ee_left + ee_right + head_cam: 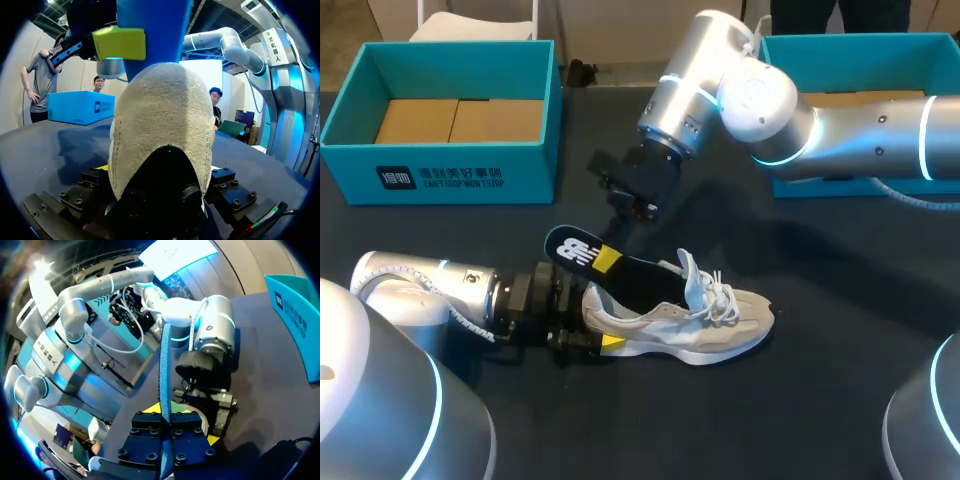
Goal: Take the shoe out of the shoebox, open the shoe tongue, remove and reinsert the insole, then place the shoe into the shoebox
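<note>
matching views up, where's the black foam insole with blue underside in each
head view: black foam insole slanting out of the pale suede sneaker
left wrist view: blue slab above the sneaker's heel
right wrist view: thin blue edge between its fingers
shared landmark: right gripper clamping it

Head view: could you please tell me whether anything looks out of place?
The insole sticks half out of the shoe, tilted upward, pinched by the right gripper; the left gripper clamps its heel. Nothing looks damaged.
</note>
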